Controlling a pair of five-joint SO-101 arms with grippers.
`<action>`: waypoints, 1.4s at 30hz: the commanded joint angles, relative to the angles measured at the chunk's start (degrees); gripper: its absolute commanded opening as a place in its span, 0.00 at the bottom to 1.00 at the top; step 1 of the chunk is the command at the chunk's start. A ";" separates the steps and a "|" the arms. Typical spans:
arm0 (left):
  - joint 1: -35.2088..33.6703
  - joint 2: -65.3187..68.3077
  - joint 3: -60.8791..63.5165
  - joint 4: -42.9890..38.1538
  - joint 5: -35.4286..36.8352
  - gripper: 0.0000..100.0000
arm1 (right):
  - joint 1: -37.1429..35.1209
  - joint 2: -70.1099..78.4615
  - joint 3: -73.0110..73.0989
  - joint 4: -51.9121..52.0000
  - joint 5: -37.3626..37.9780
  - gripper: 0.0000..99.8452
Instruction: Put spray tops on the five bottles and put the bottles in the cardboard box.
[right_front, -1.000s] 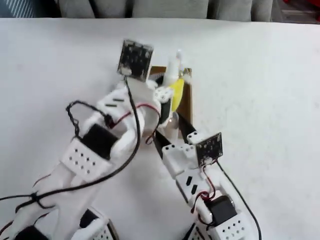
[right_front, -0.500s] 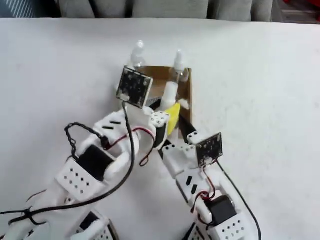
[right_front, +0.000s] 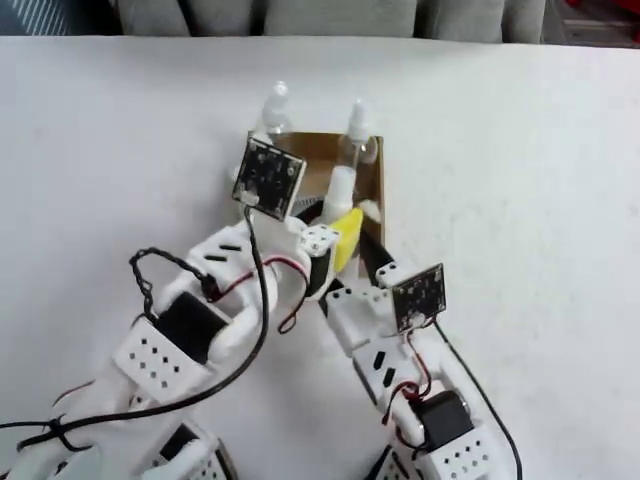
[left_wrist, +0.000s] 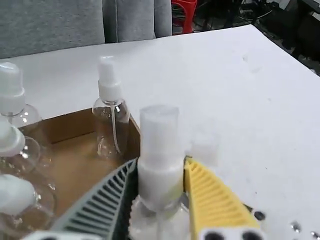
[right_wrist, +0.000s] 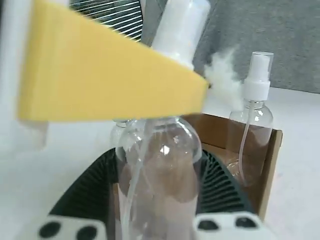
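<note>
1. Presently, high view: cardboard box (right_front: 372, 195) mid-table (right_front: 520, 150), both arms meeting at its near edge; capped bottles (right_front: 357, 130) at its two far corners; open table all round.
2. Left wrist view: left gripper (left_wrist: 160, 165) clamped on the spray top (left_wrist: 159, 125) of the fifth bottle (left_wrist: 155, 220), at the box's near wall; four capped bottles stand inside.
3. Right wrist view: right gripper (right_wrist: 159, 170) closed round that bottle's body. Judged outstanding: seat top, lower bottle in, clearing wall and neighbours.

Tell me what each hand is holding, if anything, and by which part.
Both hold one bottle: the left hand clamps its spray top, the right hand grips its clear body.
</note>
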 joint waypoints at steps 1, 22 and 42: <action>0.92 -3.56 2.37 -0.44 0.53 0.23 | 2.15 -0.75 -0.79 -2.07 -0.62 0.01; 0.48 -45.05 20.48 -5.80 -5.19 0.29 | 5.32 -0.66 0.70 -4.00 -0.62 0.01; -30.46 -57.63 26.99 9.76 -5.19 0.29 | 10.86 -0.66 2.99 -18.15 -0.18 0.01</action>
